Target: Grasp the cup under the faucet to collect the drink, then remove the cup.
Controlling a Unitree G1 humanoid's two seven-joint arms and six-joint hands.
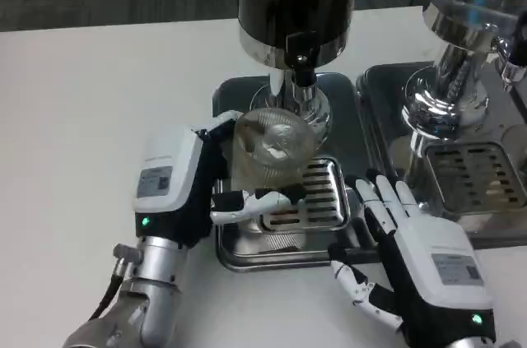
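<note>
A clear ribbed plastic cup [270, 149] is held over the slotted drip tray [325, 200] under the faucet [301, 76] of the dark drink dispenser [296, 2]. My left hand [193, 179] wraps around the cup from its left side, with fingers [247, 204] curling under its front. My right hand [412, 241] is raised a little above the table just right of the tray, fingers spread and holding nothing. No liquid is plainly visible in the cup.
A second chrome dispenser [461, 60] with its own drip tray [478, 179] stands at the right, close beside my right hand. White table [99, 101] spreads to the left and front.
</note>
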